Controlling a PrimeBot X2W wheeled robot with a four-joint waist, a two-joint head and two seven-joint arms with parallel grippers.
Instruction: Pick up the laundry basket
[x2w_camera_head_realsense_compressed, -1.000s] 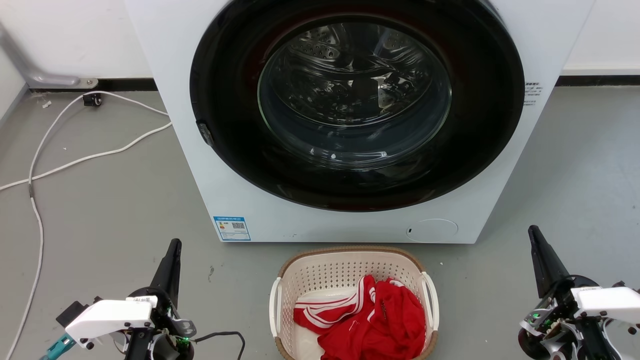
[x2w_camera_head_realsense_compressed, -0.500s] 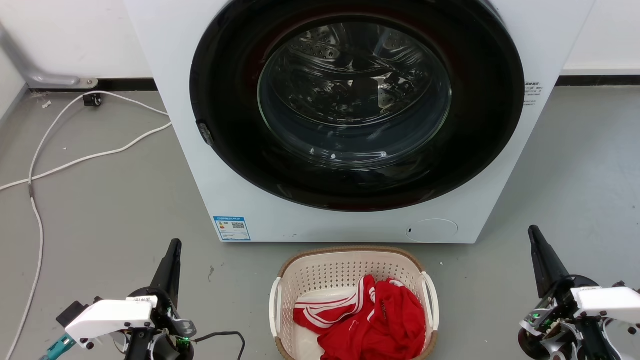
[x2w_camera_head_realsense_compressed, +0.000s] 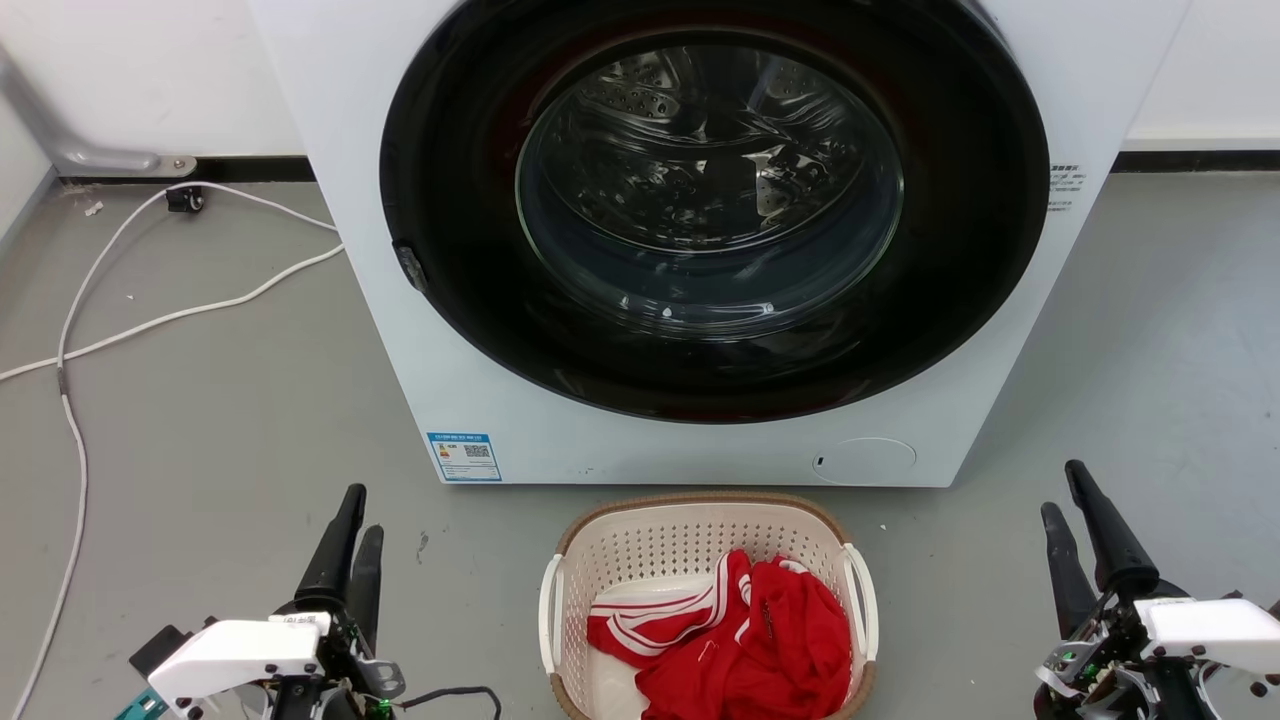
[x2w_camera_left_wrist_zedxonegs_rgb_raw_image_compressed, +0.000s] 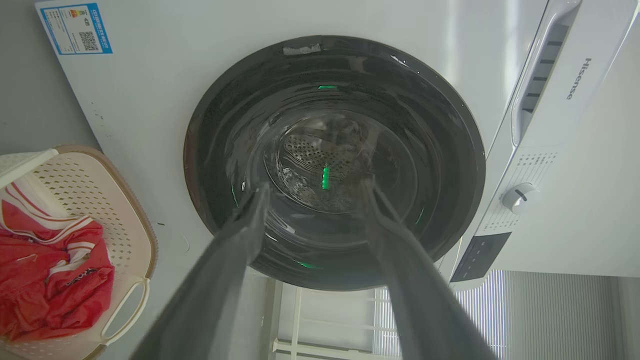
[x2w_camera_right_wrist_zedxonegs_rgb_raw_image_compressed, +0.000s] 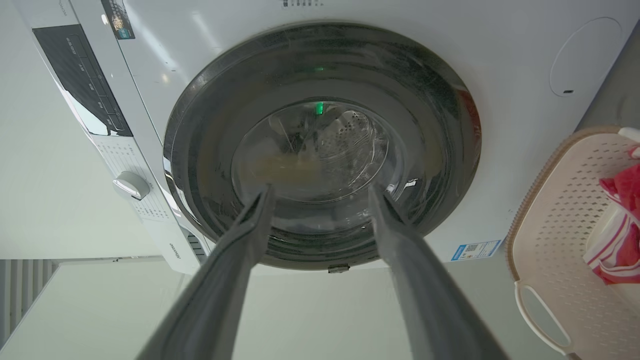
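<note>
White washer at back. Just before it on the floor, cream laundry basket: stiff perforated plastic, likely light, red clothing inside. Best gripped by white side handles. Flanking it, left tool and right tool, parted, empty.

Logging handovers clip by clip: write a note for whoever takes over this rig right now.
Left claw: open, empty, left of the laundry basket, clear of it.
Right claw: open, empty, right of the basket, clear of it.
Basket stands on the floor before the washing machine, red garment inside.
Done: nothing gripped yet.
Left: bring the claws to the white side handles, probably one each, grip, lift.
</note>
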